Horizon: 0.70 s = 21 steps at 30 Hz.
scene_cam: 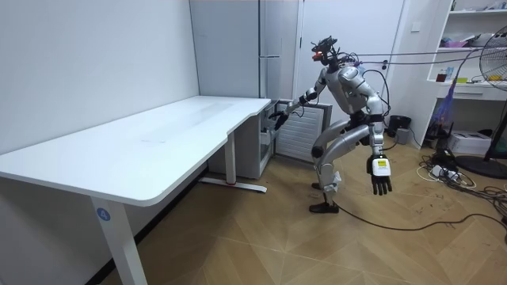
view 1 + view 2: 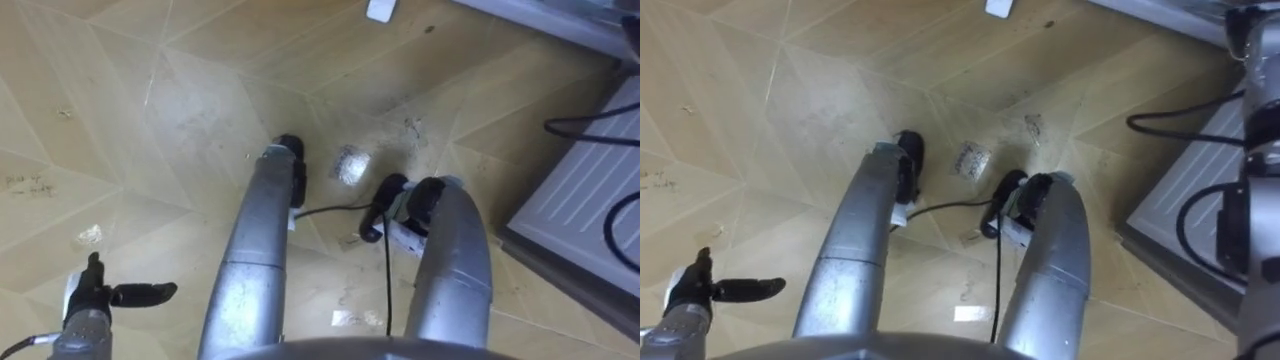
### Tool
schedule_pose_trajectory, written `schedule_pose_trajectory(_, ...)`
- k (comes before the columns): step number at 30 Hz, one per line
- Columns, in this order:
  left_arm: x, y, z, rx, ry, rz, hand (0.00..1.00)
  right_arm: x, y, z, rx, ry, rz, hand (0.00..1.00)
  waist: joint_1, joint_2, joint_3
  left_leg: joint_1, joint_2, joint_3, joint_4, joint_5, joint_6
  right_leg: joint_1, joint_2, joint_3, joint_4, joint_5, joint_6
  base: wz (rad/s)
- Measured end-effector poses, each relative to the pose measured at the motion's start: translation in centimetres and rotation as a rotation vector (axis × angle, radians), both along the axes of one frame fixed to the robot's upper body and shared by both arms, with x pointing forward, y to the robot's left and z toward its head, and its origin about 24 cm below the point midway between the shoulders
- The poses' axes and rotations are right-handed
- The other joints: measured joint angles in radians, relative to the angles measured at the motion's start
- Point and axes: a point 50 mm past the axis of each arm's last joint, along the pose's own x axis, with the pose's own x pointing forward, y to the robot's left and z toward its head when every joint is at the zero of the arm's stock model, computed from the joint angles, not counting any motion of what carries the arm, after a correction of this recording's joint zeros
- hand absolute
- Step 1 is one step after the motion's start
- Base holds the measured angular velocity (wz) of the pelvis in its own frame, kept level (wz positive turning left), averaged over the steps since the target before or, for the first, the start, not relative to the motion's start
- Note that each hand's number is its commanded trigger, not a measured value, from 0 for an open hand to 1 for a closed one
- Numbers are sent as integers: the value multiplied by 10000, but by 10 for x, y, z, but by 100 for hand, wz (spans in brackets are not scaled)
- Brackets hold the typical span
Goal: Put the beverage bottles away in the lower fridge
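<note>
In the left eye view the left hand (image 2: 100,296) hangs low over the wooden floor (image 2: 150,120), fingers straight and thumb spread, with a white ribbed panel (image 2: 590,190) at the right edge. In the room view the robot stands bent forward beside the white table (image 1: 158,134), its right hand (image 1: 277,119) reaching toward the foot of the tall grey fridge (image 1: 261,47); I cannot tell how that hand's fingers stand. The right eye view shows the left hand open above the floor.
</note>
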Motion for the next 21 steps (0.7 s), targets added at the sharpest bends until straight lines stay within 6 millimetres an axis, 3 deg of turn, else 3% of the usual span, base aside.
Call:
schedule_pose_trajectory(4, -14, 14, 4, 373, 355, 33, 0, 3, 2, 19, -668, -410, 159, 0, 266, -9, -1, 203, -40, -330, -57, 75, -285, 334, -67, -345, 100, -233, -221, 17)
schedule_pose_trajectory(7, -24, 25, 9, 540, 458, 334, 0, 4, 7, 23, -921, -240, 266, 0, 349, -13, 3, 230, -155, -498, -109, 170, -484, 377, -238, -510, 326, -414, -423, 26)
schedule_pose_trajectory(13, -40, 28, 8, 620, 798, 433, 0, 6, 14, 22, -1232, 167, 395, 0, 399, -15, 5, 255, -115, -824, -188, 309, -756, 545, -220, -897, 397, -578, -749, 13)
schedule_pose_trajectory(21, -44, 28, 9, 704, 800, 437, 0, 6, 14, 21, -1340, 208, 180, 0, 552, 26, 34, 260, -128, -916, -132, 268, -870, 597, -216, -983, 475, -643, -784, 1)
